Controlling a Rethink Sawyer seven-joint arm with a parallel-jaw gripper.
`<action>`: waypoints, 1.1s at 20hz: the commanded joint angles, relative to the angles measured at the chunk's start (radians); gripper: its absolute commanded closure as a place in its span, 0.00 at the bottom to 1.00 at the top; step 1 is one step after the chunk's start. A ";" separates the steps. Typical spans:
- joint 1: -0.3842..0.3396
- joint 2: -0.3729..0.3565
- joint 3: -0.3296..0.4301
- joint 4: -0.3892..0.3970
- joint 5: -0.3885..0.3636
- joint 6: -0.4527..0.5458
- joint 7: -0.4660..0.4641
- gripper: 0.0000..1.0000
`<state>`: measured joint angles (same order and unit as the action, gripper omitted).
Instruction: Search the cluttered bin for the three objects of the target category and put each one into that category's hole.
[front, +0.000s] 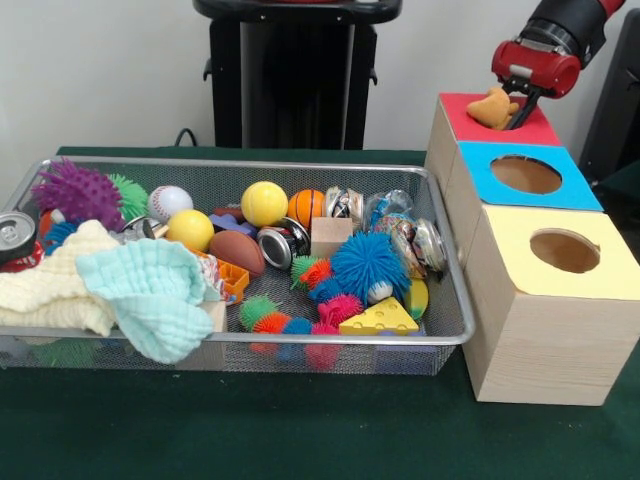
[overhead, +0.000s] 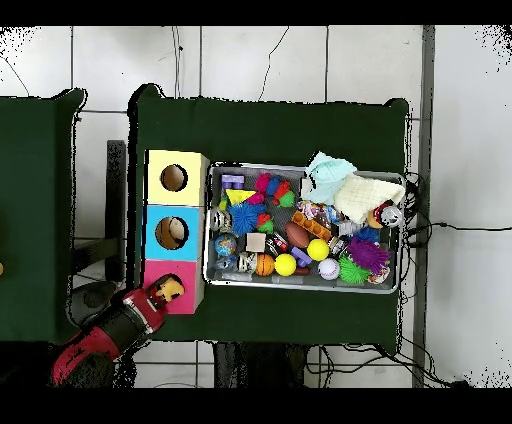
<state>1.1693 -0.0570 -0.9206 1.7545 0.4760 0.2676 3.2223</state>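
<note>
My gripper (front: 512, 108) hangs over the red-topped box (front: 462, 108) at the back of the row of three, shut on a small orange-tan toy (front: 492, 108). The toy sits low over the red top and covers where that box's hole would be. In the overhead view the gripper (overhead: 168, 291) and the toy (overhead: 173, 291) show at the red box (overhead: 165, 271). The wire mesh bin (front: 250, 165) beside the boxes is full of toys: a yellow cheese wedge (front: 380, 318), a blue spiky ball (front: 368, 262), a yellow ball (front: 264, 203) and a small basketball (front: 306, 207).
A blue-topped box (front: 575, 190) and a yellow-topped box (front: 510, 260) stand in front of the red one, each with an open round hole. A mint cloth (front: 150, 290) and a cream cloth (front: 55, 285) cover the bin's left end. Crushed cans (front: 15, 237) lie there too.
</note>
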 joint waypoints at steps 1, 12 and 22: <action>0.007 -0.127 0.034 0.013 -0.058 0.059 0.006 0.00; -0.008 -0.185 0.036 0.030 -0.111 0.059 0.003 0.00; -0.041 -0.160 0.062 0.035 -0.127 -0.019 0.030 0.00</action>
<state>1.1279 -0.1331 -0.8892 1.7636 0.3946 0.2645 3.2223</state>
